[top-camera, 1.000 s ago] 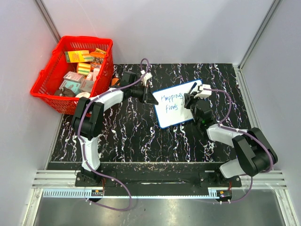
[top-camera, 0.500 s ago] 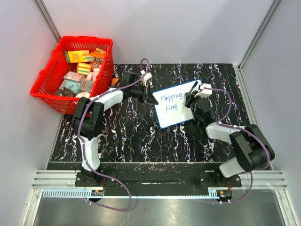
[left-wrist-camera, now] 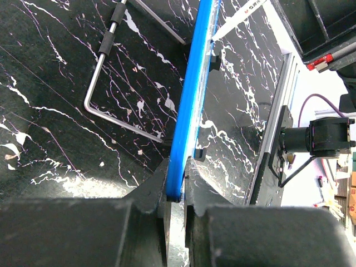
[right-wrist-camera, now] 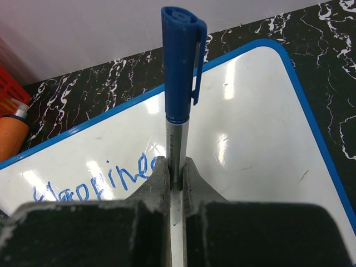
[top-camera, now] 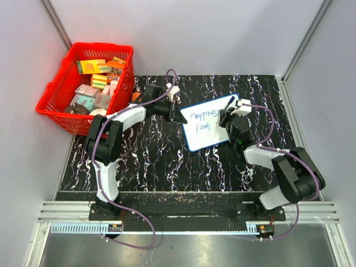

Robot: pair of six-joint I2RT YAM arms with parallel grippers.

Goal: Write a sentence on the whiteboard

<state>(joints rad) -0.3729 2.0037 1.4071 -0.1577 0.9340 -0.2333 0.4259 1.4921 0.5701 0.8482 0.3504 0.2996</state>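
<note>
Top view, with wrist-view details. At 6 o'clock the two arm bases stand on the near edge of the black marbled bench (top-camera: 156, 161). The left arm reaches toward 1 o'clock and the right arm toward 11 o'clock, so both meet at the whiteboard (top-camera: 206, 140). The whiteboard sits just past the bench centre, skewed so that its long edges run toward 2 o'clock.

The left fingers (left-wrist-camera: 156, 192) are closed on the blue rim at the whiteboard's 9 o'clock edge, one finger on each face. In that view a bent metal rod (left-wrist-camera: 100, 83) with a black sleeve lies beside the rim.

The right fingers (right-wrist-camera: 157, 183) are closed on the grey barrel of a pen (right-wrist-camera: 179, 83). They hold it over the whiteboard's 3 o'clock side, with the blue cap on the end away from the wrist. The tip is hidden.

The sentence (top-camera: 203, 115) is written in blue on the whiteboard's left half, with "Happiness" on the upper line and "finds" below it.

An orange bottle (top-camera: 135, 95) lies on the bench at 10 o'clock of the whiteboard. Farther out at 10 o'clock, on the bench's corner, stands a red basket (top-camera: 105, 46) filled with small boxes.
</note>
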